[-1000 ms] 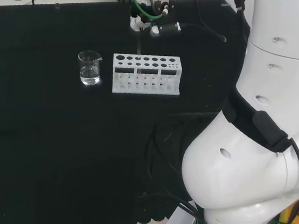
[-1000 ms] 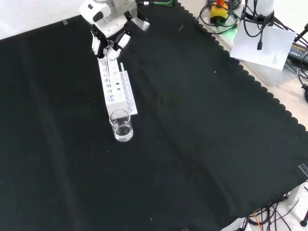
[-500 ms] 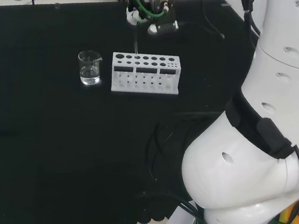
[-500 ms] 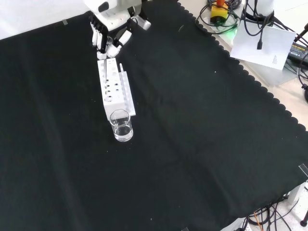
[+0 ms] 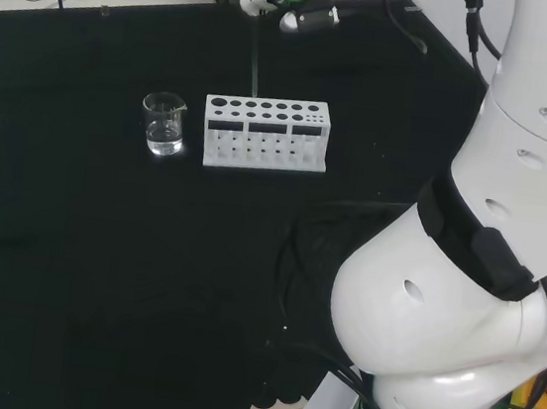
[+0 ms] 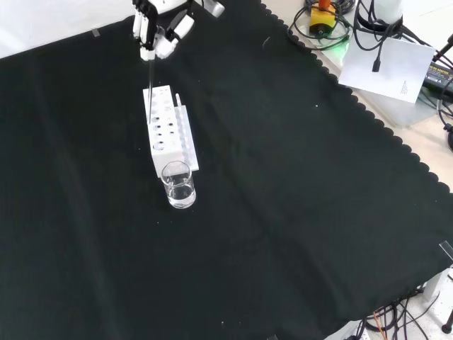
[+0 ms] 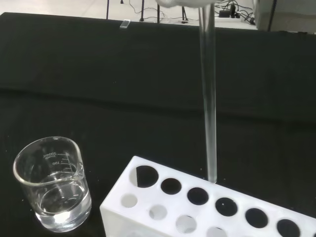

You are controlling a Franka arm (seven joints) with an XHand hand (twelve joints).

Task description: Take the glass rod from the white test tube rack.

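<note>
1 second has carried the robot hand well up from the white test tube rack, its fingers pinched around the top of the glass rod. The rod has risen with it and hangs upright. In the wrist view its lower tip sits level with the rack's top at the back edge, so it looks just clear of its hole. The extraction seems nearly complete. A beaker holding some clear liquid stands beside the rack on the tabletop.

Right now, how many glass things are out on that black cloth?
2 that I can see: a beaker beside the white rack, and a glass rod held upright by the hand over the rack. Other clear pieces could escape notice.
</note>
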